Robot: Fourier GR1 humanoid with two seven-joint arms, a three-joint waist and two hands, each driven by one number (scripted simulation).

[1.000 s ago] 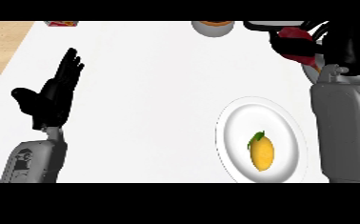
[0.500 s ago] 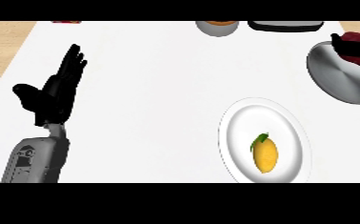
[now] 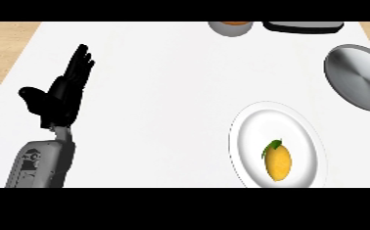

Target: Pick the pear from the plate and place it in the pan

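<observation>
Head view: unlabelled lemon (image 3: 278,161) on plate (image 3: 247,126)

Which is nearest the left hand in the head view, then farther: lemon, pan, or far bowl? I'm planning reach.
From the left hand, resting open at the left:
1. Bowl, far edge, right of centre.
2. Lemon, on the plate, lower right.
3. Pan, right edge.

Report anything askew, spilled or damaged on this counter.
Nothing stands out. The lemon lies whole on the plate, the pan sits at the right edge, and the left hand rests open at the left. The right hand is out of view.
</observation>
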